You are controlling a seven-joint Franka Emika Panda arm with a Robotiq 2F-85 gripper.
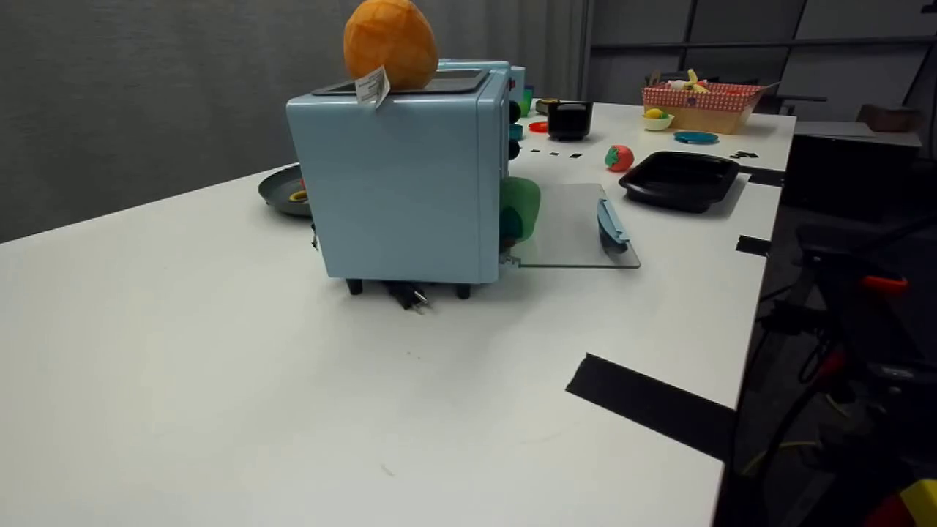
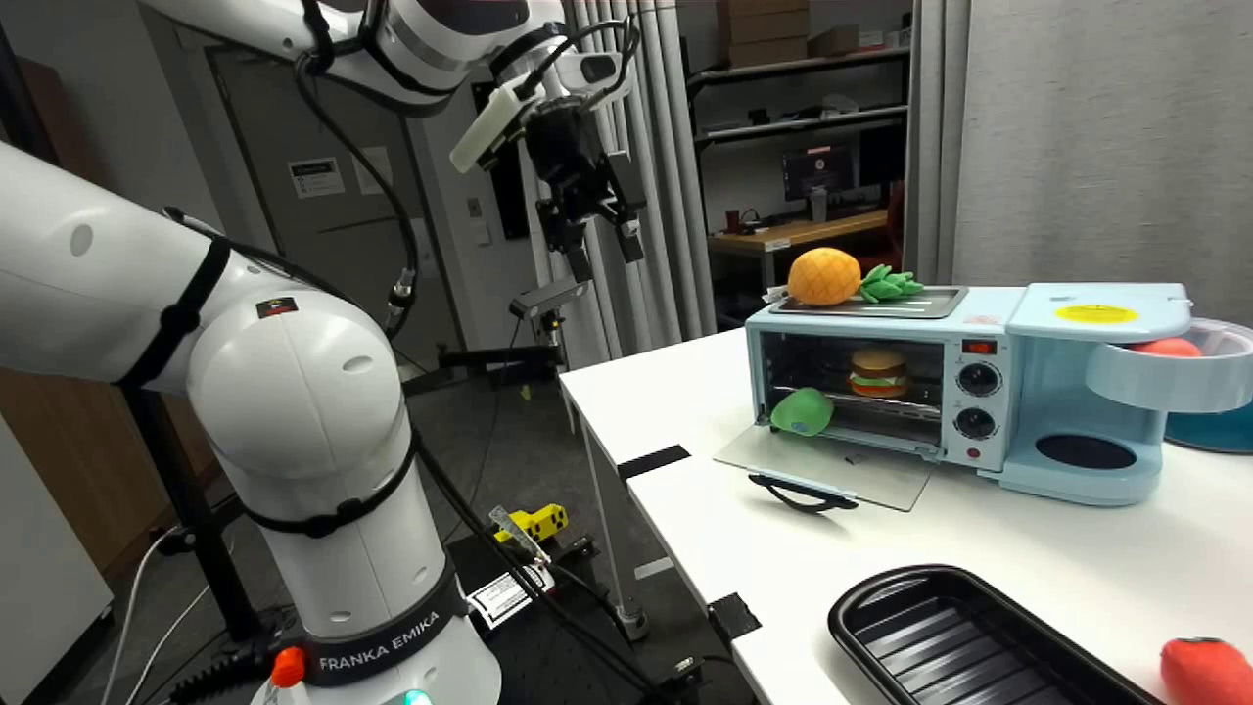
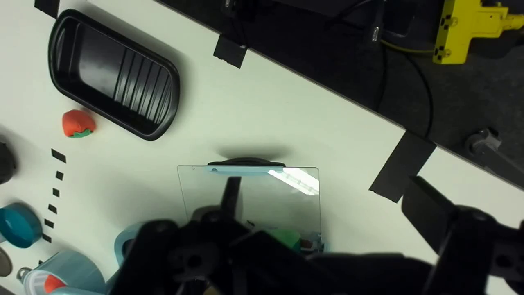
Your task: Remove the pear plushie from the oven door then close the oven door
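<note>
The green pear plushie (image 2: 803,411) leans at the oven opening, on the hinge side of the door; it also shows in an exterior view (image 1: 521,208) and partly in the wrist view (image 3: 286,237), mostly behind my gripper. The glass oven door (image 2: 886,480) lies folded down flat, its dark handle (image 2: 803,493) at the outer edge. It also shows in an exterior view (image 1: 564,219) and the wrist view (image 3: 282,205). The light-blue toy oven (image 1: 395,190) stands on the table. My gripper (image 2: 605,257) is raised well above the table, open and empty; its fingers are wide apart in the wrist view (image 3: 323,184).
An orange pineapple plush (image 2: 824,276) lies on top of the oven. A toy burger (image 2: 877,373) sits inside on the rack. A coffee-maker part (image 2: 1087,470) adjoins the oven. A black pan (image 3: 118,73) and a strawberry plush (image 3: 77,123) lie in front, near the table edge.
</note>
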